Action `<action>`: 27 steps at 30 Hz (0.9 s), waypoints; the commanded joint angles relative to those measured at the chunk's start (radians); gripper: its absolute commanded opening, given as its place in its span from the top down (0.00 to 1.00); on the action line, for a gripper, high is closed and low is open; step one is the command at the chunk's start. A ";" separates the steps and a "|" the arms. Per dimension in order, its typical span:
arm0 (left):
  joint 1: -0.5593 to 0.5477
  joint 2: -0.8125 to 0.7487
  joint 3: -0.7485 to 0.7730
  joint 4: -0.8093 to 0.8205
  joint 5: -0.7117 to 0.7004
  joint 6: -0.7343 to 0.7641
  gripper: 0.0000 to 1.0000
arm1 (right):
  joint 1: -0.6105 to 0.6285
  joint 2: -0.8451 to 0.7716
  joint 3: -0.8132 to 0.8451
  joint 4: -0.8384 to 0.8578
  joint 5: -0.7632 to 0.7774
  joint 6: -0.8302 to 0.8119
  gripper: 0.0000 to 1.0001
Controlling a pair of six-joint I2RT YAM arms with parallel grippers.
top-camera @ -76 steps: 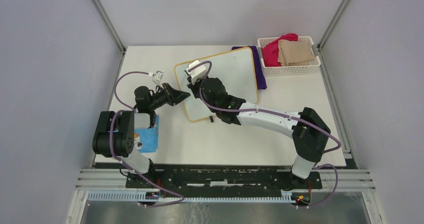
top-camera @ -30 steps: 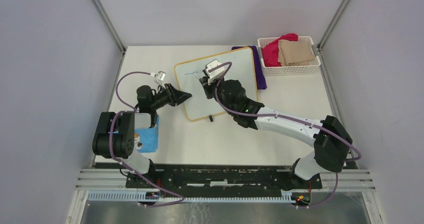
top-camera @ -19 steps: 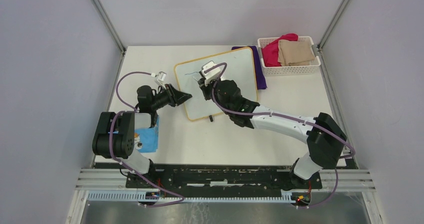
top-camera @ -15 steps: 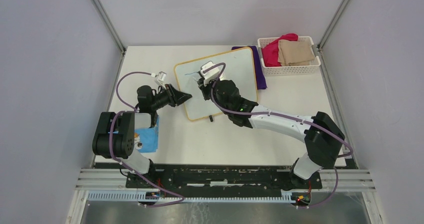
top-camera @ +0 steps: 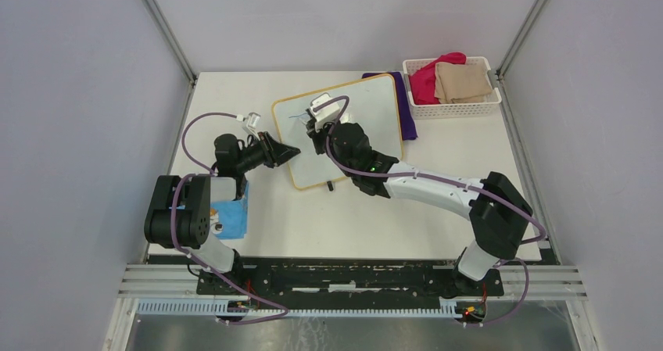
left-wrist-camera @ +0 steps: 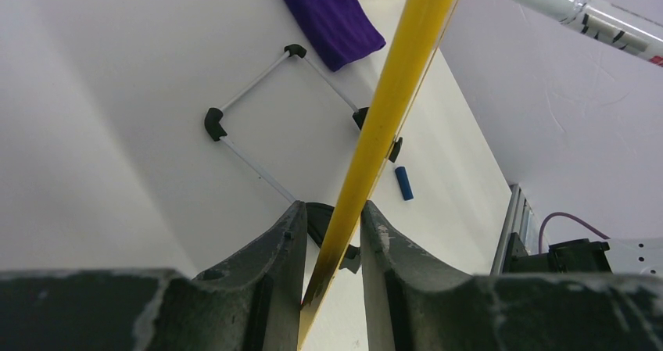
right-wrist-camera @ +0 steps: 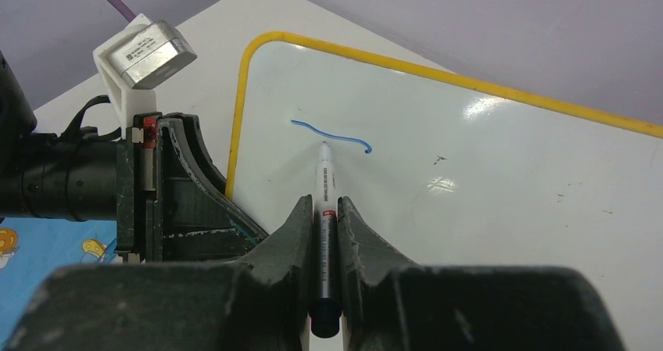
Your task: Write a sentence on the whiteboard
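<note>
Yellow-framed whiteboard sits mid-table, one short blue stroke near its far-left corner.
marker tip is at the stroke, barrel pinched in right gripper's narrow jaws; left gripper jaws clamp the board's left edge.

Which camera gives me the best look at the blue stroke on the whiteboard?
Right wrist: the blue stroke lies in full view at the marker tip. Top external shows only a tiny mark. Left wrist sees the whiteboard edge-on, no writing.
</note>
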 commanded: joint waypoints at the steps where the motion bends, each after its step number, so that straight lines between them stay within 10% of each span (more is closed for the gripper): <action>1: -0.006 -0.021 0.023 -0.004 -0.008 0.053 0.63 | 0.002 0.004 0.030 0.021 0.020 0.010 1.00; 27: -0.008 -0.027 0.023 -0.006 -0.011 0.055 0.63 | 0.000 -0.078 -0.167 0.005 0.014 0.040 1.00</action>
